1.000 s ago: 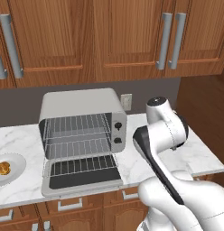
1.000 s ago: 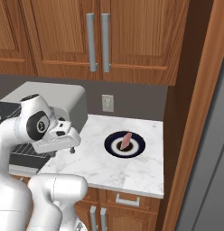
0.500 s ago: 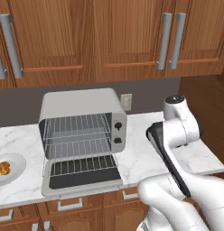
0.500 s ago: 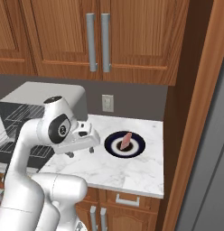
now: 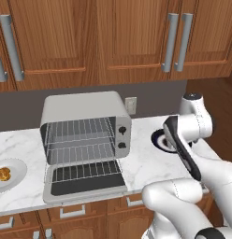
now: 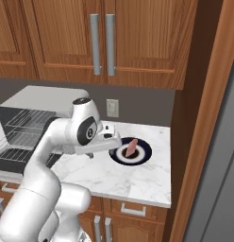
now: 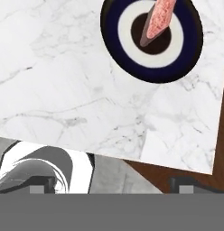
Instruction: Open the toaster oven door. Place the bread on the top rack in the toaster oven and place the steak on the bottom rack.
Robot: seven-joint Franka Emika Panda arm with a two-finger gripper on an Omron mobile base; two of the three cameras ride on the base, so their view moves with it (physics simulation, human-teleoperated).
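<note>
Over by the right end of the worktop, the end effector hangs spread wide and empty beside the steak on its navy-rimmed plate, probably lining up a pick since the toaster oven door already lies down.

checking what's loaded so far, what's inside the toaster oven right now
Through the open toaster oven door, the toaster oven shows two bare wire shelves, the top rack and the bottom rack. No food lies on either. The far back corners are too dim to check.
</note>
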